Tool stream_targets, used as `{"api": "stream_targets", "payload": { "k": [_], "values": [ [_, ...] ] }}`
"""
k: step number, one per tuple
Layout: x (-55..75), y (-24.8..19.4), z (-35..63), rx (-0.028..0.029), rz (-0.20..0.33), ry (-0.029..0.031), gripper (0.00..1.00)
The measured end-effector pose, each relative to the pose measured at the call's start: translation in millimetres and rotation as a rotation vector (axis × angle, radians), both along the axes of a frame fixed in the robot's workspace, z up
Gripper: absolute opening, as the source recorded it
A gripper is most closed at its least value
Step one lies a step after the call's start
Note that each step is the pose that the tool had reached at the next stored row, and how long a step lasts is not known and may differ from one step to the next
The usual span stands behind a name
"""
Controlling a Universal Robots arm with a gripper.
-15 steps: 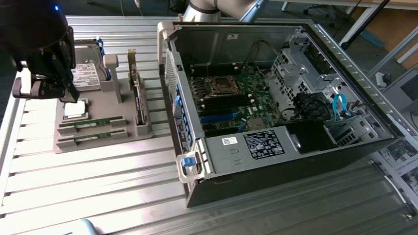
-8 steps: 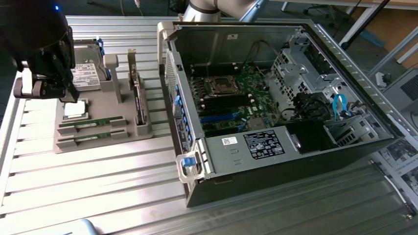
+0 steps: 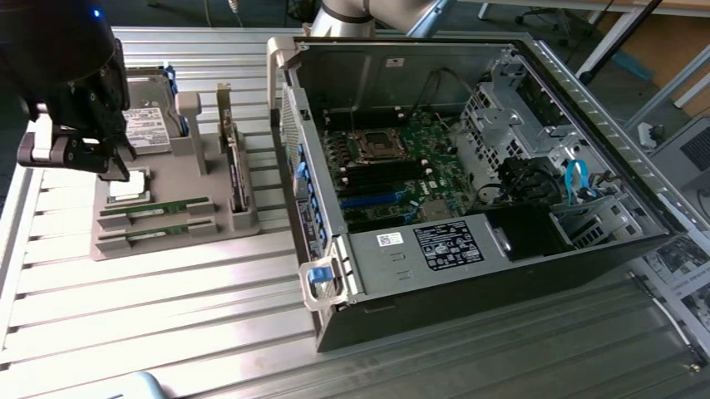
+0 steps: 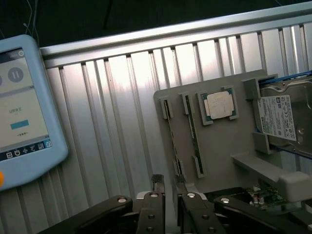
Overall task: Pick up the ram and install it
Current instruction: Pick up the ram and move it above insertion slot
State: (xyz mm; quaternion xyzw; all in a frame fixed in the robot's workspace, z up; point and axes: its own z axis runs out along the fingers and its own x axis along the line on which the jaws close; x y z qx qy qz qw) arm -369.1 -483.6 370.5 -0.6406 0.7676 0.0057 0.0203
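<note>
**Work status: memory pick-up**

1. In the exterior view, the grey holder tray [image 3: 166, 249] lies on the slatted table [image 3: 166, 324] at 9 o'clock of the open computer case [image 3: 388, 66]. The case lies on its side with the cover off. The motherboard memory slots [image 3: 383, 179] therefore face upward, which most likely allows insertion from straight above.

2. Two ram sticks are seated in parallel slots of the tray: the first ram stick [image 3: 155, 208] [image 4: 171, 139] and, at 6 o'clock of it, the second ram stick [image 3: 155, 234] [image 4: 193, 136]. Each stands on its long edge. This probably leaves the upper edge free for a pinch from both sides. Neither stick is lifted, so nothing is installed yet.

3. The processor chip [image 3: 128, 187] [image 4: 220, 105] lies flat in its recess at 11 o'clock of the sticks. The hard drive [image 3: 150, 125] [image 4: 282, 122] sits at 12 o'clock.

4. The gripper [image 3: 116, 170] [image 4: 170, 192] hangs above the tray near the processor, at roughly 11 o'clock of the sticks. In the wrist view its fingertips stand a narrow gap apart. Mostly the slatted table shows between them and they hold nothing. The gap points roughly along the first stick's slot, but which stick is targeted cannot be told.
</note>
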Motion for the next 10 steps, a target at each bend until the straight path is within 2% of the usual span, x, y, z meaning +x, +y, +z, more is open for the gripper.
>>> {"api": "stream_targets", "payload": {
  "k": [1, 2, 3, 10],
  "values": [
    [0.0, 0.0, 0.0, 0.0000, 0.000, 0.0000, 0.29],
    [0.0, 0.0, 0.0, 0.0000, 0.000, 0.0000, 0.29],
    [0.0, 0.0, 0.0, 0.0000, 0.000, 0.0000, 0.36],
    [0.0, 0.0, -0.4, 0.0001, 0.000, -0.0001, 0.36]
  ]
}}
